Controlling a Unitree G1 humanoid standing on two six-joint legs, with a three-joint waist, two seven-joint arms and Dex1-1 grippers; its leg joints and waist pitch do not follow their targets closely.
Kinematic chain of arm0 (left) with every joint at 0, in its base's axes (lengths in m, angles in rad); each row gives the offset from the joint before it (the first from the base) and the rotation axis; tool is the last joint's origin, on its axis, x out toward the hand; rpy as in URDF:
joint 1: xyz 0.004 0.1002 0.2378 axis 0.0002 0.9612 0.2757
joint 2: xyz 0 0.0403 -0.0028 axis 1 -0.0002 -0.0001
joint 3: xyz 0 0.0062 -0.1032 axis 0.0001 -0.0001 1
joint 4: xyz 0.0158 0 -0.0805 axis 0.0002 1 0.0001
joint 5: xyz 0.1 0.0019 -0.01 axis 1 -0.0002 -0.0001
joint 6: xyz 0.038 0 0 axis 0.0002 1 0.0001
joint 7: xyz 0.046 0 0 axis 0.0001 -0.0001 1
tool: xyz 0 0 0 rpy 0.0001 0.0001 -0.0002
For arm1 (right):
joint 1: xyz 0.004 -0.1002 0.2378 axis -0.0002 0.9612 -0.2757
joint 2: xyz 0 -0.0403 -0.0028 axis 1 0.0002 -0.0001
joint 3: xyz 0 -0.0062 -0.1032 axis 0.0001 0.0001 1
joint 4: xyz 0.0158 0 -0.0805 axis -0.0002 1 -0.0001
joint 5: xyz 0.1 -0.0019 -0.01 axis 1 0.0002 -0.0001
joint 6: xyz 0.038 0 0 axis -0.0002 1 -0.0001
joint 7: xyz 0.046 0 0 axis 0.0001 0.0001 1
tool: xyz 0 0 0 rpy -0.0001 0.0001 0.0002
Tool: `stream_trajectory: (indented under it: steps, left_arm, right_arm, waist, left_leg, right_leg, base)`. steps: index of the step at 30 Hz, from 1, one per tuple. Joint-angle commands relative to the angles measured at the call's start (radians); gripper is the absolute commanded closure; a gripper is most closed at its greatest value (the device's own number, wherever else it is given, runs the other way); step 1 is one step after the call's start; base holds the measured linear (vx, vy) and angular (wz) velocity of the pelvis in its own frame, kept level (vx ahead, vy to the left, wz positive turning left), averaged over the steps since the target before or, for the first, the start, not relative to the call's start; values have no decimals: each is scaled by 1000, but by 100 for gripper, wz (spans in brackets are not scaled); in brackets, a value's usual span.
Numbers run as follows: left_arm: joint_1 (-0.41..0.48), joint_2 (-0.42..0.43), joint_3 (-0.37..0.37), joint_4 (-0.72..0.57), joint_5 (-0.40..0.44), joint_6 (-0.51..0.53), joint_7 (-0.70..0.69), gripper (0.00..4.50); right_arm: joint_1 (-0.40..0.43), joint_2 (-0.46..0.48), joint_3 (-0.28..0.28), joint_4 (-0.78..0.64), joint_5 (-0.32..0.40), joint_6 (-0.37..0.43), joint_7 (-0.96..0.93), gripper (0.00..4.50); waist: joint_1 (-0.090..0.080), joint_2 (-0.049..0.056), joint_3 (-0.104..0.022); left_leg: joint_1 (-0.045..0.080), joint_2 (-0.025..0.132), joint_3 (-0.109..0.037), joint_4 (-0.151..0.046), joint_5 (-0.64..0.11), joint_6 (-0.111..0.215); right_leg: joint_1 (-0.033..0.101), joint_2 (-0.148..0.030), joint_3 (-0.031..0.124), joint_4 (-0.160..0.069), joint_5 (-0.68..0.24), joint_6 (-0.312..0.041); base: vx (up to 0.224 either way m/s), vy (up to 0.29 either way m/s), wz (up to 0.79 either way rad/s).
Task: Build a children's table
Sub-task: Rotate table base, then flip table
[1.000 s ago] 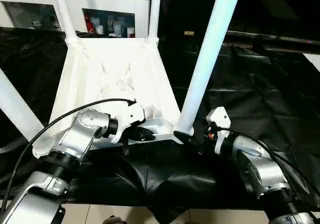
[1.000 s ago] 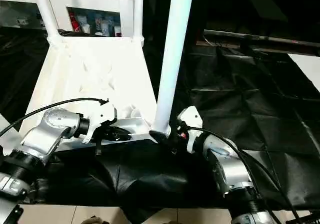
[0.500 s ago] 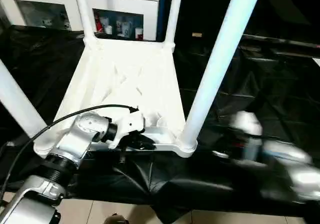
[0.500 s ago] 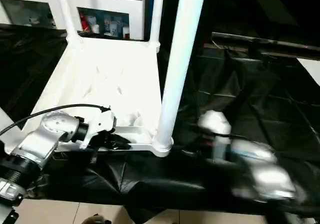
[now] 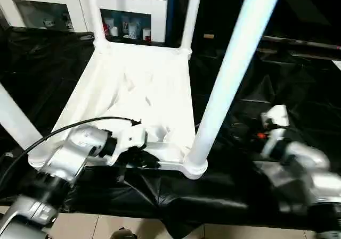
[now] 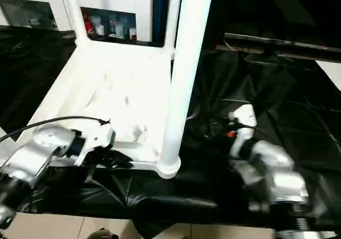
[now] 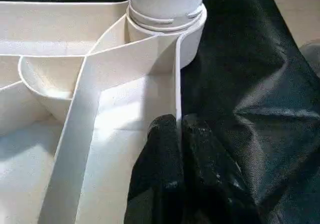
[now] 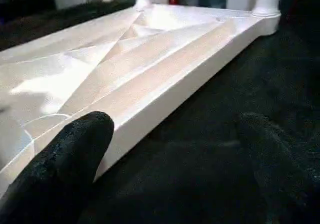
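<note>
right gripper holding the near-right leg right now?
No. The right gripper hangs open over the black sheet, apart from the near-right leg, which stands in its corner socket untouched.

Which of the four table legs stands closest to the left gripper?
The near right-hand leg; the left gripper is shut on the tabletop's rim beside its socket.
</note>
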Motion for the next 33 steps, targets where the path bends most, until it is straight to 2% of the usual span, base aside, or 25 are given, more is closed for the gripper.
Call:
stream_trajectory:
  steps: [1,2,4,6,7,8,9,10,11,12,13,14,15,16,17,18,19,20,21,22,23,24,27,29,33]
  left_arm:
    - [5,-23,95,-72,-115,2,55,404]
    - [17,-44,145,-82,-140,-10,108,393]
    - [32,-96,249,-96,-174,-10,254,390]
    - [42,-138,333,-105,-180,7,398,383]
    - [50,-157,366,-111,-183,-1,454,355]
    - [57,-170,385,-117,-184,-6,486,355]
    - [60,-171,385,-120,-185,-5,487,350]
    - [116,-187,378,-182,-202,31,496,347]
    - [146,-189,358,-210,-188,39,495,336]
    - [150,-189,355,-214,-186,39,497,323]
    - [202,-236,366,-249,-149,24,603,313]
    - [206,-245,373,-252,-151,23,621,305]
    - [219,-271,397,-261,-154,15,674,305]
    - [219,-271,397,-261,-154,15,674,294]
    - [226,-284,410,-265,-146,5,707,279]
    - [221,-346,478,-256,-90,-9,900,269]
    - [220,-352,485,-255,-86,-9,916,266]
    - [219,-396,527,-264,-76,17,1027,265]
    - [229,-415,540,-288,-88,74,1071,252]
    - [239,-420,539,-306,-77,106,1095,236]
    - [242,-422,538,-312,-72,115,1105,236]
    - [262,-439,529,-338,-44,160,1164,225]
    - [288,-462,525,-316,-17,-32,1185,225]
    - [288,-450,516,-298,5,-33,1195,225]
    - [292,-424,483,-307,38,7,1193,225]
  right_arm:
    - [-15,17,-28,-7,-16,-22,-68,0]
    - [-16,33,-33,-9,-22,-30,-106,0]
    - [-13,61,-45,-23,-33,-38,-182,0]
    - [-6,91,-67,-46,-31,-37,-249,0]
    - [-2,103,-74,-59,-32,-37,-275,0]
    - [1,110,-79,-68,-33,-37,-291,0]
    - [2,111,-79,-69,-34,-36,-292,0]
    - [17,127,-71,-94,-35,-27,-306,0]
    - [26,132,-63,-106,-39,-24,-307,0]
    - [27,133,-62,-108,-39,-24,-308,0]
    - [51,152,-51,-143,-47,-28,-332,0]
    - [54,155,-51,-148,-48,-30,-337,0]
    - [64,163,-51,-167,-47,-30,-351,0]
    - [64,163,-51,-167,-47,-30,-351,0]
    - [72,168,-51,-183,-41,-25,-356,0]
    - [94,173,-39,-220,-42,6,-374,0]
    - [96,173,-37,-223,-43,9,-375,0]
    - [106,169,-19,-235,-63,33,-389,0]
    - [111,161,-2,-233,-97,42,-405,0]
    - [110,156,8,-222,-123,44,-419,0]
    - [110,155,10,-219,-131,45,-424,0]
    - [107,152,18,-198,-167,54,-453,0]
    - [102,174,2,-180,-172,34,-494,0]
    - [105,183,9,-191,-163,33,-492,0]
    - [117,192,32,-219,-164,46,-485,0]
  waist:
    - [0,15,-54]
    - [-2,12,-53]
    - [-3,19,-52]
    - [-6,15,-48]
    - [-7,8,-47]
    - [-5,13,-47]
    - [-6,13,-47]
    - [-7,7,-48]
    - [-7,11,-49]
    - [-9,11,-50]
    - [-11,15,-51]
    - [-14,16,-52]
    - [-13,13,-50]
    - [-13,13,-50]
    - [-13,11,-48]
    - [-14,11,-45]
    - [-18,10,-44]
    - [-20,4,-43]
    - [-19,8,-43]
    - [-21,9,-43]
    - [-26,4,-44]
    - [-28,3,-46]
    - [-25,5,-48]
    - [-25,7,-50]
    - [-25,12,-48]
  left_leg:
    - [10,35,-19,-68,-171,6]
    - [8,34,-18,-68,-178,0]
    - [6,34,-18,-65,-199,-18]
    - [7,31,-19,-66,-227,-16]
    - [8,29,-19,-66,-238,-13]
    - [8,30,-20,-66,-231,-13]
    - [8,31,-20,-67,-227,-12]
    - [9,31,-20,-67,-222,-10]
    - [8,37,-21,-69,-200,-6]
    - [8,36,-20,-69,-195,-3]
    - [6,34,-19,-69,-187,0]
    - [4,37,-19,-68,-183,0]
    - [4,35,-17,-67,-187,3]
    - [2,34,-18,-67,-189,4]
    - [0,32,-20,-70,-208,4]
    - [0,34,-21,-72,-223,0]
    - [-1,35,-21,-71,-234,-3]
    - [0,35,-21,-68,-244,-3]
    - [-1,32,-23,-69,-246,-3]
    - [1,34,-24,-70,-247,-9]
    - [-1,28,-24,-69,-242,-4]
    - [-1,31,-24,-68,-239,-5]
    - [-1,29,-23,-66,-220,9]
    - [-3,29,-24,-66,-200,15]
    - [1,32,-24,-68,-213,10]
  right_leg:
    - [49,-73,52,-64,-123,-207]
    - [50,-73,52,-63,-132,-207]
    - [49,-71,51,-64,-131,-222]
    - [49,-69,51,-72,-182,-202]
    - [48,-68,50,-78,-239,-175]
    - [47,-69,52,-80,-262,-154]
    - [46,-68,52,-81,-267,-145]
    - [45,-66,52,-82,-268,-137]
    - [42,-66,54,-74,-222,-137]
    - [41,-64,54,-72,-205,-139]
    - [42,-61,54,-71,-176,-142]
    - [43,-61,55,-69,-147,-148]
    - [43,-61,55,-72,-142,-149]
    - [45,-62,55,-72,-145,-149]
    - [46,-62,54,-79,-190,-132]
    - [45,-60,54,-81,-218,-116]
    - [46,-58,54,-82,-220,-112]
    - [46,-59,52,-85,-227,-108]
    - [47,-61,51,-88,-260,-95]
    - [44,-61,52,-87,-264,-95]
    - [43,-58,51,-92,-286,-78]
    - [42,-58,52,-88,-278,-76]
    - [40,-57,52,-93,-253,-73]
    - [41,-53,52,-84,-168,-78]
    - [40,-55,52,-81,-152,-93]
  base:
    - [0,0,0]
    - [0,0,0]
    - [0,0,0]
    - [0,0,0]
    - [0,0,0]
    - [0,0,0]
    - [0,0,0]
    - [0,0,0]
    - [0,0,0]
    - [0,0,0]
    - [0,0,0]
    - [0,0,0]
    - [0,0,0]
    - [0,0,0]
    - [0,0,0]
    - [0,0,0]
    - [0,0,0]
    - [0,0,0]
    - [0,0,0]
    - [0,0,0]
    - [0,0,0]
    - [0,0,0]
    - [0,0,0]
    - [0,0,0]
    - [0,0,0]
